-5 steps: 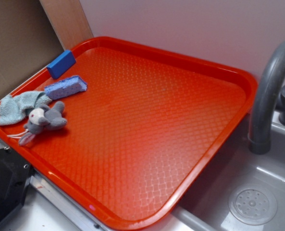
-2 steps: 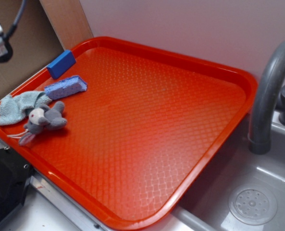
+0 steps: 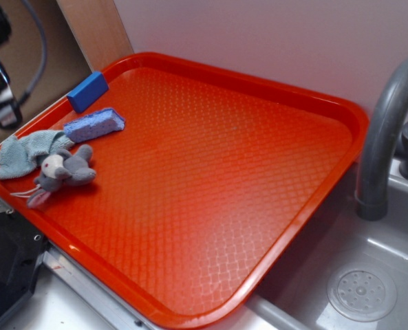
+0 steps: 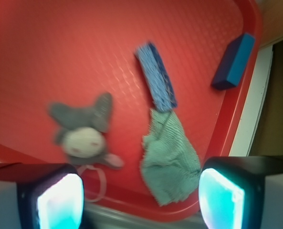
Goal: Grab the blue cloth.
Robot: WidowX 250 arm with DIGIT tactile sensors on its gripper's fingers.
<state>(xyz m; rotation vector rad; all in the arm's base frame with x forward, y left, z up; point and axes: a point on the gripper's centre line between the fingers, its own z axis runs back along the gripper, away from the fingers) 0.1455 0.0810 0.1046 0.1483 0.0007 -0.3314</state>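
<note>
The blue cloth, a pale blue-grey terry rag, lies crumpled at the left corner of the red tray, partly draped on its rim. My gripper hangs above and just left of it, off the tray's edge. In the wrist view the cloth sits below and ahead of my gripper, closer to the right finger. The jaws stand wide apart with nothing between them.
A grey plush mouse lies right beside the cloth. A periwinkle sponge touches the cloth's far end and a solid blue block leans on the tray rim behind. A grey faucet and sink are at the right.
My arm has come into view at the top left and moved down towards the cloth. Nothing on the tray has moved.
</note>
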